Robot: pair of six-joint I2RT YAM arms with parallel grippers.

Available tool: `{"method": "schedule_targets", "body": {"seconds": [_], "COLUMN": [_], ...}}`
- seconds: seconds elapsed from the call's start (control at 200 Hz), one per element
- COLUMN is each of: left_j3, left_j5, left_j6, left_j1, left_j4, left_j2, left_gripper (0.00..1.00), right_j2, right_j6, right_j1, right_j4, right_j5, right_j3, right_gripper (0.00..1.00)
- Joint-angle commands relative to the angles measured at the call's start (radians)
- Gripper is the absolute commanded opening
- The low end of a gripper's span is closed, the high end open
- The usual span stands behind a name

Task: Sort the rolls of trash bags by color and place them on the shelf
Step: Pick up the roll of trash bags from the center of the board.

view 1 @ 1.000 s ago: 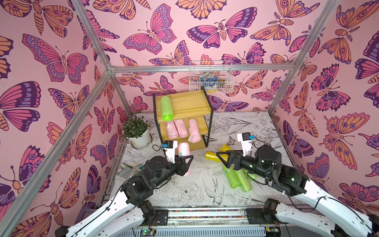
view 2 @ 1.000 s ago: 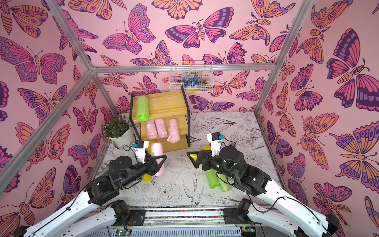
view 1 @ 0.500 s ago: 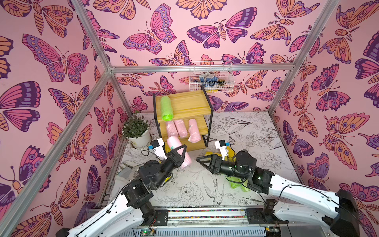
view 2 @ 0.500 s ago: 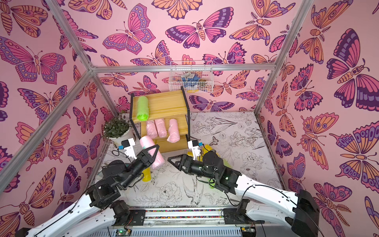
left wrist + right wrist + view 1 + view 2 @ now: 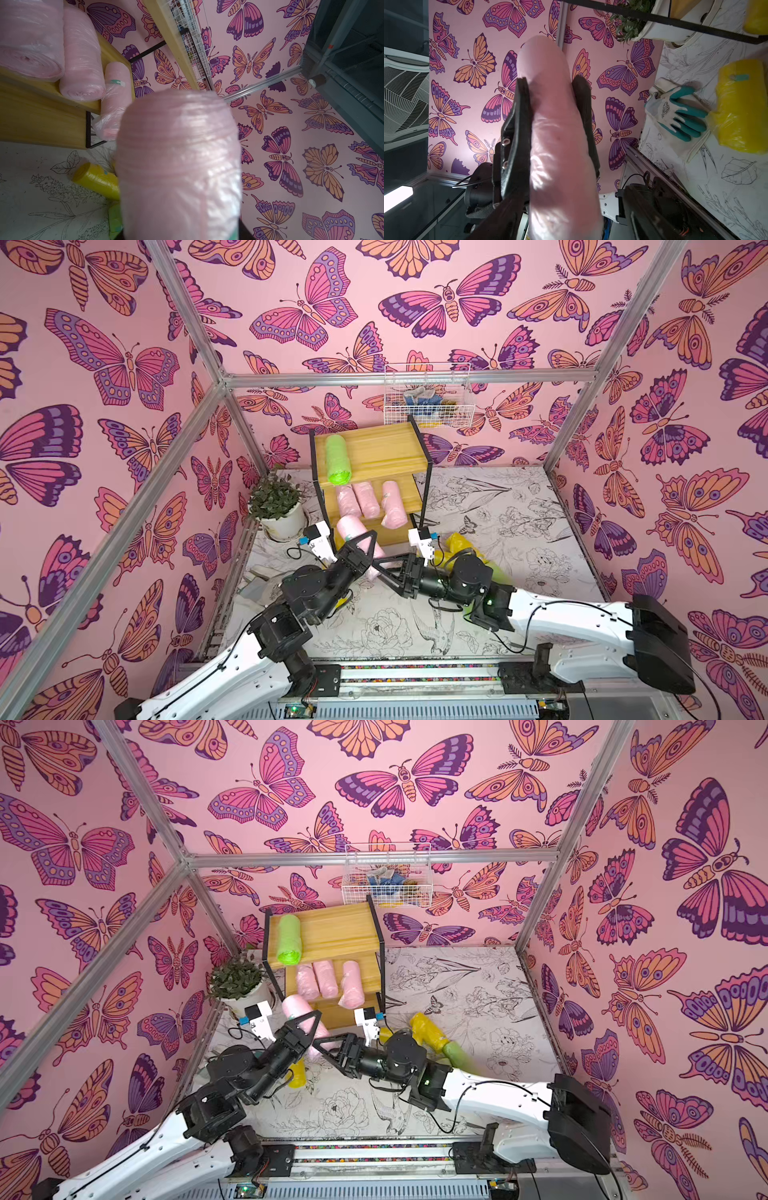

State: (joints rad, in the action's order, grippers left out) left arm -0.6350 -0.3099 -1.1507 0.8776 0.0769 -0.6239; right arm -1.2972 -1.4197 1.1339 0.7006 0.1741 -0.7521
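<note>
The shelf (image 5: 382, 448) stands at twelve o'clock: lime green roll (image 5: 337, 460) on top, three pink rolls (image 5: 365, 499) on the middle board. A fourth pink roll (image 5: 348, 531) tilts aloft at its six o'clock, and a yellow roll (image 5: 457, 541) lies at four.

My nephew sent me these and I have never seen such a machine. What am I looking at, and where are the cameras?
Two robot arms share a table. The two wide pictures come from one camera pair overhead; the two close-ups come from cameras on the arms' wrists. The left gripper holds a pink roll of trash bags before a wooden shelf. The right gripper has its jaws apart around that roll's lower end. On the shelf lie one green roll on top and three pink rolls below. A yellow roll, a glove and a potted plant are on the table.
</note>
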Motion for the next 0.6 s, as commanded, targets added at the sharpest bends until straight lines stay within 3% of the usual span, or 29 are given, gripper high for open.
{"method": "schedule_targets", "body": {"seconds": [0.0,0.3,0.596], "left_j3": [0.000,0.016,0.020], "left_j5": [0.018,0.050,0.070], "left_j6": [-0.012,-0.028,-0.023], "left_j1": [0.007,0.016,0.056], "left_j4": [0.052,0.054,0.066], "left_j2": [0.004,0.011,-0.023], "left_gripper": [0.00,0.00,0.00], "right_j2": [0.001,-0.014,-0.051], "right_j6": [-0.006,0.049,0.075], "right_j1": [0.008,0.007,0.007], "right_j4": [0.056,0.013,-0.033], "right_j5": [-0.029,-0.059,-0.050], "right_j3": [-0.046,-0.085,-0.132], "right_gripper": [0.73,0.47,0.35]}}
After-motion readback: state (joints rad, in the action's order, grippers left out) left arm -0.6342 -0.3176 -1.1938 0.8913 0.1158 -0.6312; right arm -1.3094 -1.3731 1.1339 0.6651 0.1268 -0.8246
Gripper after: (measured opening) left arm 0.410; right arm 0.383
